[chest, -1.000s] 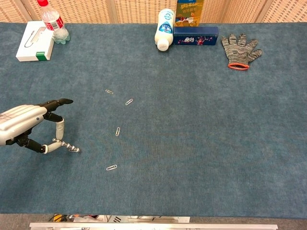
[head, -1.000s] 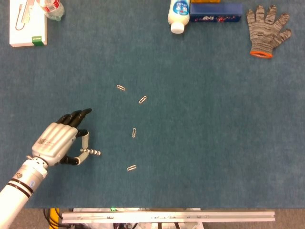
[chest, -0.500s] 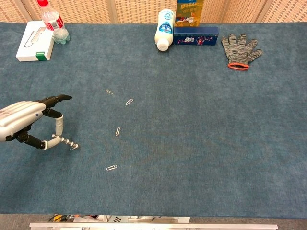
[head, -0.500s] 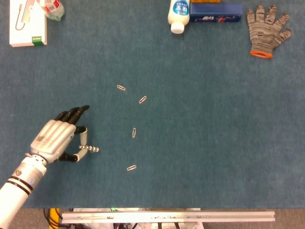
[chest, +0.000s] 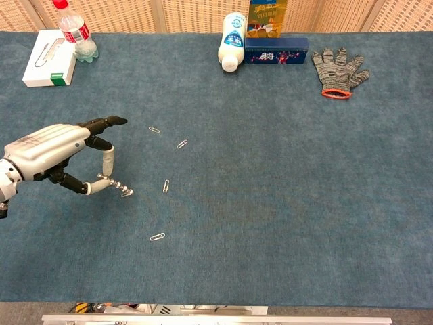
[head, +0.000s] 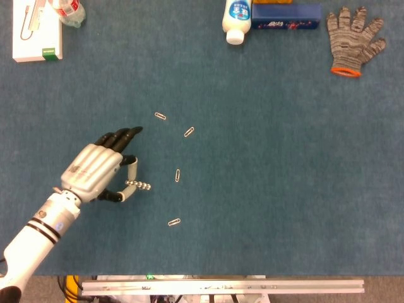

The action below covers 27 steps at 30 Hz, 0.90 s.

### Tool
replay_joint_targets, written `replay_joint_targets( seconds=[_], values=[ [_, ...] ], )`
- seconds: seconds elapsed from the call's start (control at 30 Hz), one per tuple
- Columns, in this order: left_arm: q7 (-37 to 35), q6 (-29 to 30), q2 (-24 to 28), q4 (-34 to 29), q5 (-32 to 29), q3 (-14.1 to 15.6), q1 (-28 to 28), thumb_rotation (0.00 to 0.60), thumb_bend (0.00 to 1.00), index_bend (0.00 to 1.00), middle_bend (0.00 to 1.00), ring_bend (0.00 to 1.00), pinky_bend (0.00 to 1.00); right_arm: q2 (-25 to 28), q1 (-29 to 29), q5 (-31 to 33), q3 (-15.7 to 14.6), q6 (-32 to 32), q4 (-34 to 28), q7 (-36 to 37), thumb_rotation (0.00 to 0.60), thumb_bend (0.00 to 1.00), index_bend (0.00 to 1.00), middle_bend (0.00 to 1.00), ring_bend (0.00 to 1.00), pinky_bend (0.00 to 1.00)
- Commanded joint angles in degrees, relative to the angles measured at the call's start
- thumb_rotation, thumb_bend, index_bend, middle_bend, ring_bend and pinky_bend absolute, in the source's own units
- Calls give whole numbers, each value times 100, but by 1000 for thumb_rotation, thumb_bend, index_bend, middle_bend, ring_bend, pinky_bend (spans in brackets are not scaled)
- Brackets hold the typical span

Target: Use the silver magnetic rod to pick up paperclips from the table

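Observation:
My left hand (head: 98, 173) (chest: 57, 152) pinches the silver magnetic rod (head: 139, 185) (chest: 118, 185) between thumb and a finger, the other fingers stretched forward. The beaded rod points right, and a paperclip seems to hang at its tip. Several paperclips lie on the blue cloth: one to the right of the rod's tip (head: 177, 175) (chest: 166, 185), one nearer the front (head: 174, 221) (chest: 157, 236), and two farther back (head: 160, 116) (head: 189, 132). My right hand shows in neither view.
At the back left stand a white box (head: 36, 35) and a plastic bottle (chest: 73, 28). A white bottle (head: 237, 17) lies next to a blue box (head: 287, 16) at the back centre. A grey knit glove (head: 353, 39) lies at the back right.
My left hand has moved right and away from the front edge with the rod, bringing its tip closer to the middle paperclip.

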Motion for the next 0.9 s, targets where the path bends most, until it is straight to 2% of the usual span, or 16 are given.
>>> replay_joint_targets(
  seconds=[0.03,0.9],
  values=[
    [11,-67,-64,-3,-29,-64,-83,600,352,627,0,0,110,-10,-6,2,-4,1,21,22,600,0,206,196,190,350],
    [-95,-494,-741,505,-427,-384,-617,600,353,628,0,0,121,-78,-38,28,-14,-12,164,165,600,0,206,196,190,350]
  ],
)
